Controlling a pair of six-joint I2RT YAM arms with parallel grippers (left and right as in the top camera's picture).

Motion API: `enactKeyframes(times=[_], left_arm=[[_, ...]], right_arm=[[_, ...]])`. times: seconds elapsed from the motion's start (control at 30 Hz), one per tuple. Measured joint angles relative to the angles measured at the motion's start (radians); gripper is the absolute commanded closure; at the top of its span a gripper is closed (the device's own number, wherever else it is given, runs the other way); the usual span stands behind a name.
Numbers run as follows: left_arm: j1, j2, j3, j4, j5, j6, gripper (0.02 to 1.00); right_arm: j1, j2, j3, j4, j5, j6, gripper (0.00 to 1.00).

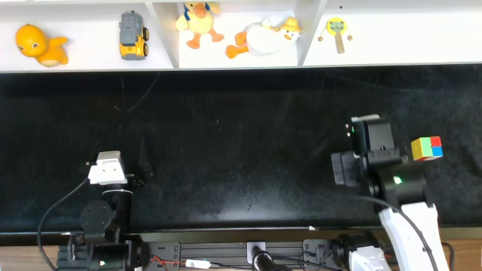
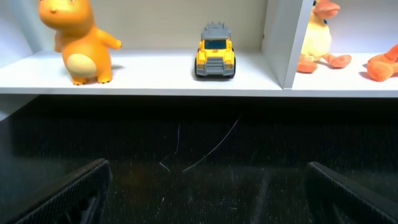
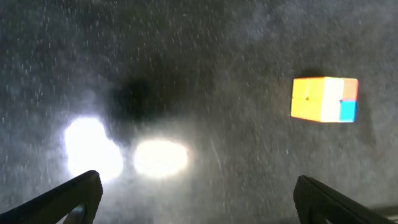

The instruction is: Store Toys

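A multicoloured cube (image 1: 426, 148) lies on the black table at the right; in the right wrist view the cube (image 3: 324, 99) lies off to one side of the fingers. My right gripper (image 1: 367, 128) hangs just left of it, open and pointing down at the bare table (image 3: 199, 205). My left gripper (image 2: 205, 199) is held above the table near its base (image 1: 108, 167), open and empty, facing the white shelf. On the shelf stand an orange figure (image 2: 76, 38), a yellow truck (image 2: 215, 52), a yellow duck plush (image 1: 199, 22), a lying duck plush (image 1: 265, 36) and a small wooden toy (image 1: 336, 31).
The white shelf (image 1: 241, 59) runs along the table's far edge, split by dividers (image 2: 283, 43) into compartments. Bright light reflections (image 3: 124, 152) glare on the black tabletop beneath the right gripper. Cables lie along the near edge by the arm bases.
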Motion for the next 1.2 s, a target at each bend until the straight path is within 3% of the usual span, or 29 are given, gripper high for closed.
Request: enactKeyframes(times=[0.2, 0.43, 0.57, 0.73, 0.87, 0.97, 1.2], left_arm=[[0.000, 0.000, 0.000, 0.000, 0.000, 0.000, 0.020], [0.000, 0.000, 0.000, 0.000, 0.000, 0.000, 0.020], [0.000, 0.000, 0.000, 0.000, 0.000, 0.000, 0.020], [0.000, 0.000, 0.000, 0.000, 0.000, 0.000, 0.020], [0.000, 0.000, 0.000, 0.000, 0.000, 0.000, 0.020], [0.000, 0.000, 0.000, 0.000, 0.000, 0.000, 0.020], [0.000, 0.000, 0.000, 0.000, 0.000, 0.000, 0.020]], right_arm=[[0.000, -0.028, 0.000, 0.004, -0.008, 0.001, 0.003], [-0.024, -0.026, 0.000, 0.063, -0.090, -0.017, 0.007], [-0.222, -0.007, -0.002, 0.106, -0.138, -0.116, 0.003], [-0.651, 0.039, -0.005, 0.227, -0.293, -0.290, 0.003], [-0.877, 0.105, -0.006, 0.321, -0.383, -0.401, 0.003], [-0.954, 0.211, -0.007, 0.438, -0.419, -0.463, 0.003], [-0.997, 0.426, -0.008, 0.543, -0.427, -0.578, 0.005]])
